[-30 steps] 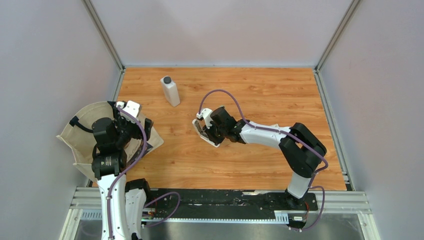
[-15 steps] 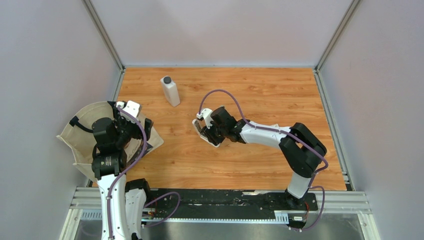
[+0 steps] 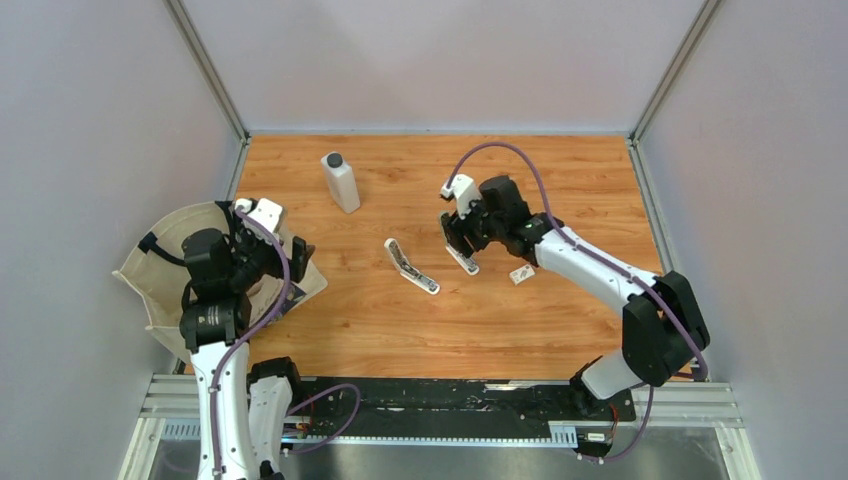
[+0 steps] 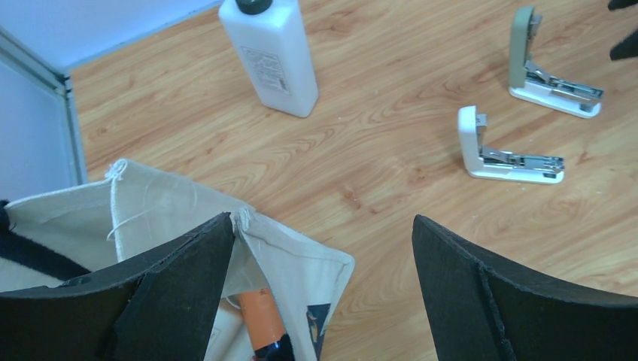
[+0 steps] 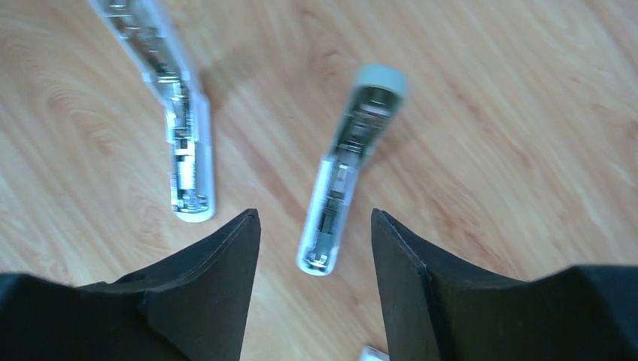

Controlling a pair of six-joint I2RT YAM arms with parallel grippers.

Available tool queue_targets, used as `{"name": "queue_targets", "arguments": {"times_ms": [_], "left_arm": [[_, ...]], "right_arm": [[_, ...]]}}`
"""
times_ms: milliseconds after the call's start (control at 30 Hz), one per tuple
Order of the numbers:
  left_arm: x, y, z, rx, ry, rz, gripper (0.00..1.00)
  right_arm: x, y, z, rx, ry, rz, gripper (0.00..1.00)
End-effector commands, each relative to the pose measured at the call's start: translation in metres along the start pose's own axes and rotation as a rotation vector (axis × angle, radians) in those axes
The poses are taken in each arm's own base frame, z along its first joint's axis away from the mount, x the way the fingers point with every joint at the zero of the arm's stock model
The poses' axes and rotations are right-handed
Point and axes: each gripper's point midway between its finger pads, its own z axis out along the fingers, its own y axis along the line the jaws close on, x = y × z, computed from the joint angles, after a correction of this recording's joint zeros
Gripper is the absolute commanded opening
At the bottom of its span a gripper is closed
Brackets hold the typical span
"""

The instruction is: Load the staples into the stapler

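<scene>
While my right gripper (image 5: 314, 222) hangs directly above the grey-capped stapler (image 5: 342, 173), its fingers are spread and hold nothing. That stapler lies on the table (image 3: 560, 180) hinged open, with its channel facing up between my fingertips. I judge this to be the step between opening the stapler and fetching what goes in it, since nothing has been carried to the channel yet.

The staples (image 3: 521, 274) sit as a tiny white box just to the right of the grey-capped stapler, a little nearer my bases, and nothing touches them. My next move, as I see it, is to swing the right jaws over to that box and narrow them a good deal. It is a small, low thing, so I must pinch it squarely and not nudge it away. After that comes a careful line-up with a slim channel.

A white stapler (image 4: 511, 162) lies near the grey-capped stapler on its left, also folded open. I cannot tell whether either channel already holds staples.

Further left and toward the back wall stands a white bottle (image 4: 272, 60) with a dark cap on, so its contents are hidden. Well to the left of the grey-capped stapler lies a cloth bag (image 4: 173, 203). My left gripper (image 4: 322, 222) hovers over its mouth with jaws wide apart and empty. Inside the bag I can see an orange thing (image 4: 259, 323) with a dark end, and the rest is hidden.
</scene>
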Motion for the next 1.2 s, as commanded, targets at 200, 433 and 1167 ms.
{"name": "queue_targets", "arguments": {"times_ms": [200,433,1167], "left_arm": [[-0.037,-0.05,0.049,0.321,0.086,-0.027,0.96],[-0.068,-0.095,0.097,0.458,0.092,0.014,0.96],[-0.083,-0.157,0.248,0.572,0.166,-0.104,0.96]], "right_arm": [[0.069,-0.042,0.002,0.054,0.148,0.085,0.59],[0.082,-0.046,0.006,0.073,0.192,0.09,0.57],[0.091,-0.017,0.024,-0.048,0.253,0.266,0.51]]}}
